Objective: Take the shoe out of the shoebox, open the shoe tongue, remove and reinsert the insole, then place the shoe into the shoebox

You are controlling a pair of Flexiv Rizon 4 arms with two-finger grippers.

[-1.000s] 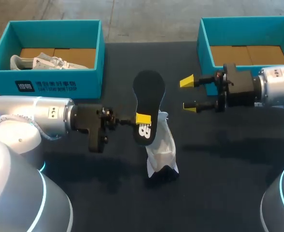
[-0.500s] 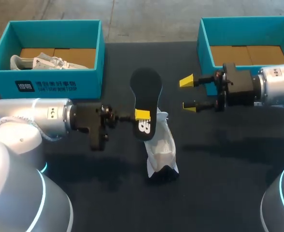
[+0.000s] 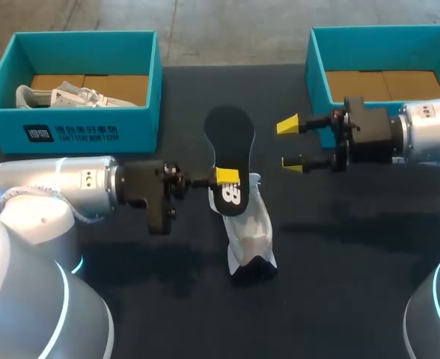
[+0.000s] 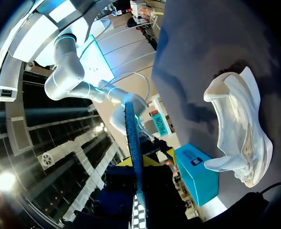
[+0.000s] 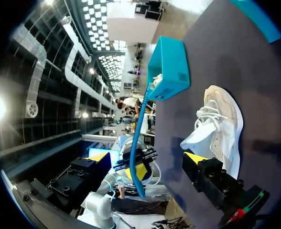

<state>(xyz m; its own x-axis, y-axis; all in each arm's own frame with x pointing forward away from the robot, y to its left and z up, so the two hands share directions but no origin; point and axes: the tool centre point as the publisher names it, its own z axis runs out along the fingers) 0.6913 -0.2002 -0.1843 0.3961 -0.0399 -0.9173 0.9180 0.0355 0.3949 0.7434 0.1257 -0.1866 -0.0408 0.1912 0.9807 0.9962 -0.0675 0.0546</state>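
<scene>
My left gripper (image 3: 224, 178) is shut on a black insole (image 3: 230, 142) and holds it flat in the air, just above the white shoe (image 3: 250, 228) lying on the dark table. In the left wrist view the insole (image 4: 133, 143) shows edge-on between my fingers, with the shoe (image 4: 241, 133) off to one side on the table. My right gripper (image 3: 289, 144) stands open and empty beside the insole, in front of the right teal shoebox (image 3: 317, 67). The right wrist view shows the insole's edge (image 5: 140, 129) ahead and the shoe (image 5: 219, 126) beside one finger (image 5: 196, 158).
The left teal shoebox (image 3: 93, 127) at the back left holds another light shoe (image 3: 59, 96). The right shoebox shows only its cardboard floor. Dark tabletop lies open in front of the shoe.
My left arm has shifted slightly to the right with the insole. The right arm and the shoe have not moved.
</scene>
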